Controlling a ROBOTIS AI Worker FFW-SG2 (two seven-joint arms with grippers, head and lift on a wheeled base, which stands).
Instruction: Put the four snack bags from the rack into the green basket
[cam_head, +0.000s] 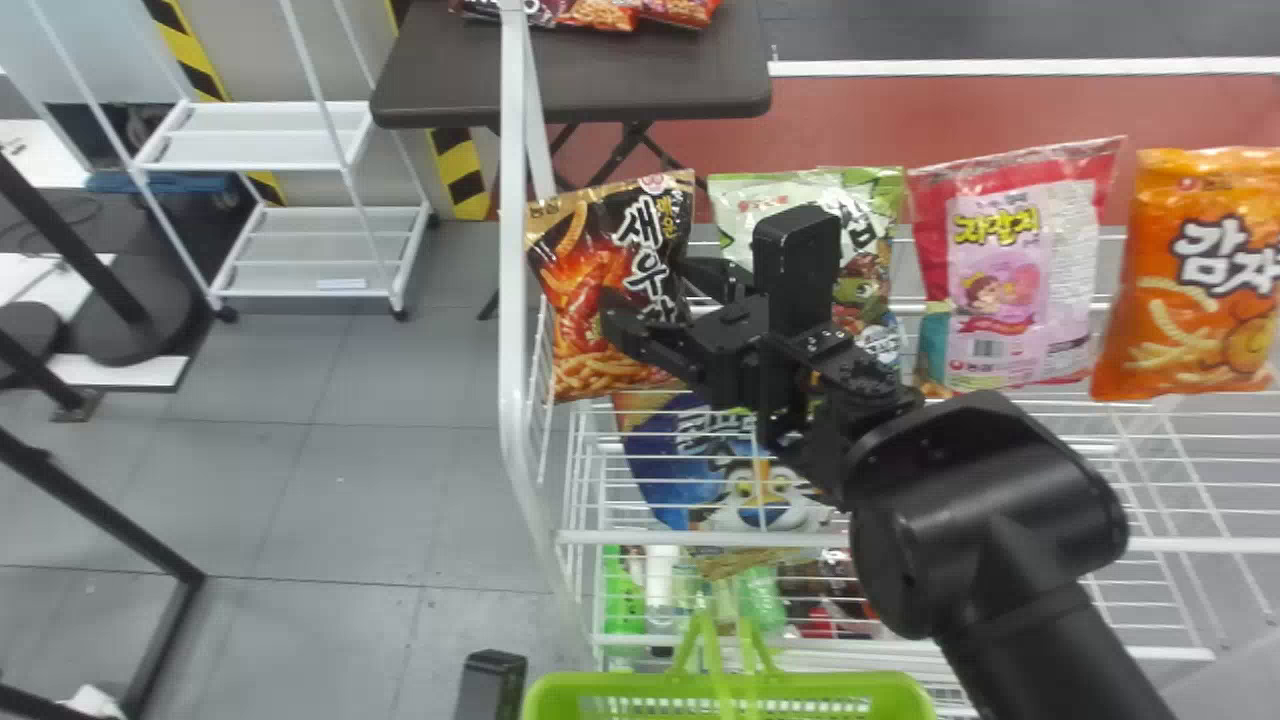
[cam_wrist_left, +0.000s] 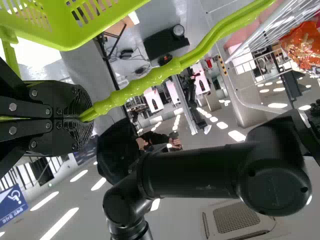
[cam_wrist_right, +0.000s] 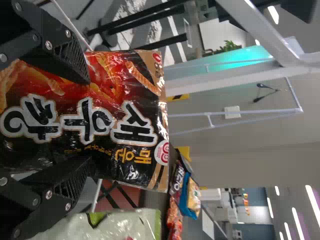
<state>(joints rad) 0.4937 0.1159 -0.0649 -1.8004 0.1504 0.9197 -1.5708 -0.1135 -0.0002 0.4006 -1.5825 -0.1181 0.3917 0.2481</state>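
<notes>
The head view shows the right gripper (cam_head: 650, 290) in front of the black bag (cam_head: 590, 340), which stands on the top shelf of the rack (cam_head: 513, 200) at the left end of its row. Its fingers are partly open and closing, set narrower than the bag, a spacing that seems meant to let them pinch the wrapper between them. Whether they touch the wrapper cannot be told.

Beside it, in order, stand the pale green bag (cam_head: 875, 200), the pink bag (cam_head: 1020, 290) and the orange bag (cam_head: 1200, 310), fronts facing the robot, which leaves each broad face open to a straight approach. The blue bag (cam_head: 670, 460) sits on a lower level and is probably not among the four.

The left gripper (cam_wrist_left: 82, 117) is closed on the handle (cam_wrist_left: 165, 75) of the green basket (cam_head: 830, 685), likely to steady it near the front of the rack, so that the right arm has only a short carry.

The step in hand looks like the first grasp, with all four bags on the rack. Closing too hard could crumple the wrapper; too loosely, the slick bag may slip.
</notes>
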